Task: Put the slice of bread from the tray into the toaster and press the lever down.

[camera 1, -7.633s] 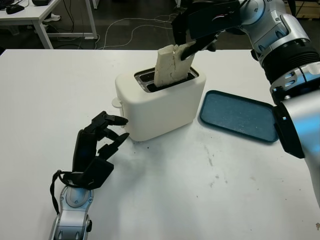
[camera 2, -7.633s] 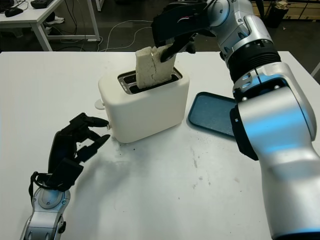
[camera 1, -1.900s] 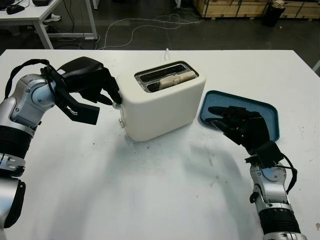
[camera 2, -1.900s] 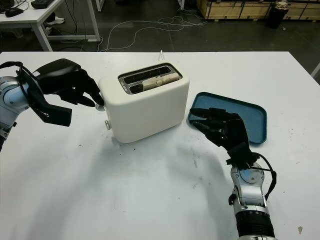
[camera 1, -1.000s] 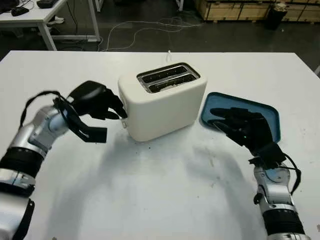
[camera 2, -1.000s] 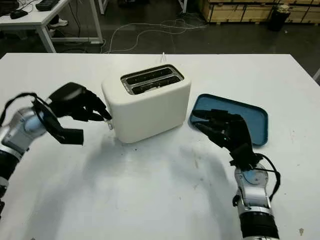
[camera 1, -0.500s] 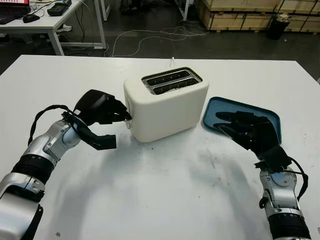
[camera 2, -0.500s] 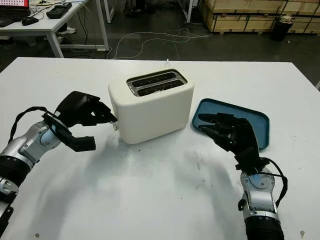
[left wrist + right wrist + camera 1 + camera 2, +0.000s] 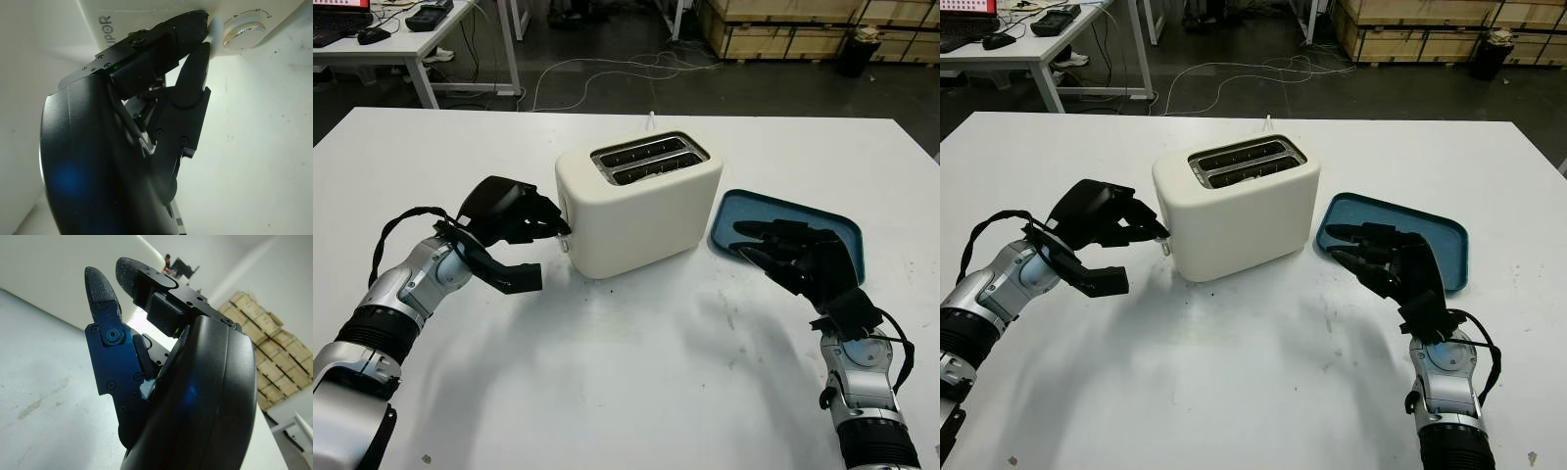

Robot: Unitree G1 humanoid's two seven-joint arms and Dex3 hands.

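Lever (image 9: 565,235): low on toaster (image 9: 646,211) end; press straight down until latched.
Left hand (image 9: 514,217): fingers curled on lever, grasping nothing.
Right hand (image 9: 803,264): open, over tray (image 9: 847,235).

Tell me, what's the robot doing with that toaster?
The robot is making toast. Its left hand is at the end of the white toaster, fingers on the lever, which sits low. The bread is too deep in the slots to make out. The blue tray holds no bread, and the right hand hovers open over its near edge.
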